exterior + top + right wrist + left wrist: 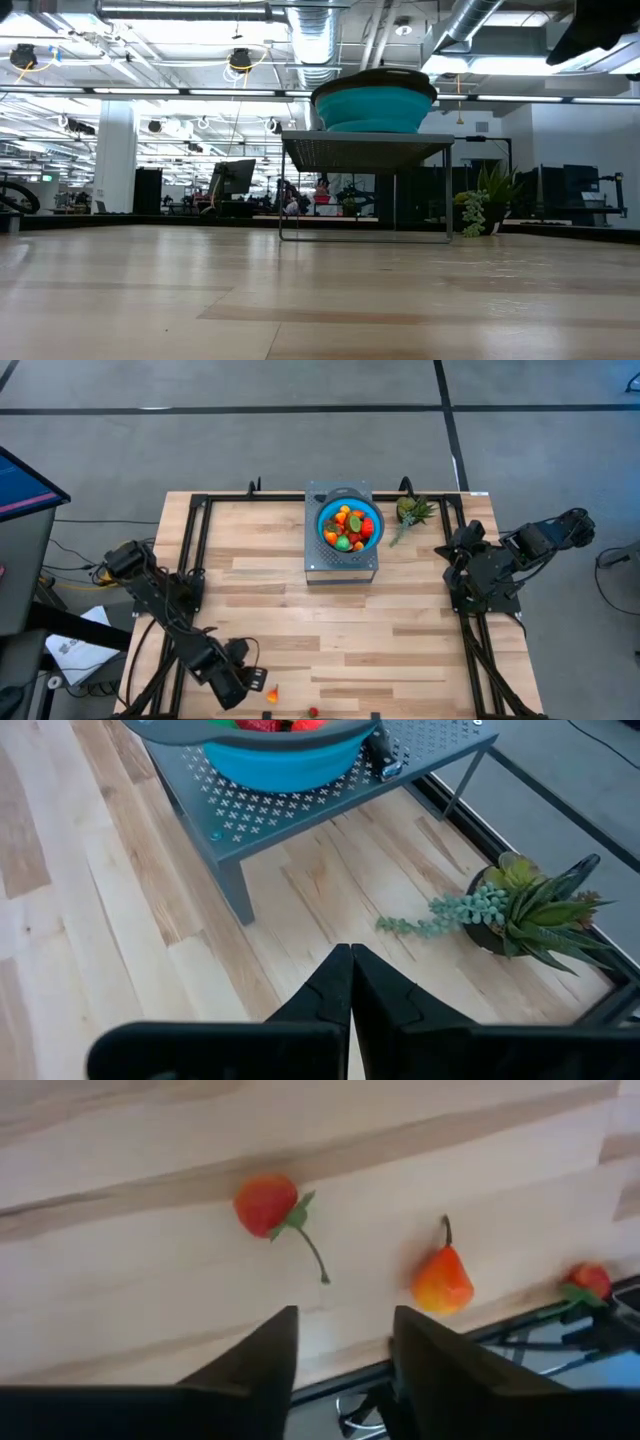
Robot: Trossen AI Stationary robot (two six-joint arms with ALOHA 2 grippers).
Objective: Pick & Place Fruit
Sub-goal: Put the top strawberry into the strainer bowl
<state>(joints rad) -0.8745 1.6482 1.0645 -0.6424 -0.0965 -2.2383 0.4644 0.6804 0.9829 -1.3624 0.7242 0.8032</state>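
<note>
Still, three fruits lie loose at the table's near edge: a strawberry (266, 1204), a pear (442, 1283), a red one (590, 1280). Left end effector (345, 1342) hovers just near of them, part open, empty (pear slightly right). Likely light, hard, prone to roll; grip bodies, not stems. Right end effector (350, 982) waits shut, far right.

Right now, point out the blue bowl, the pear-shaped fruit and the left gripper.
blue bowl (374, 518): high view, right rim.
pear-shaped fruit (443, 1283): left wrist view, orange body.
left gripper (345, 1345): left wrist view, midway between its open fingertips.
</note>
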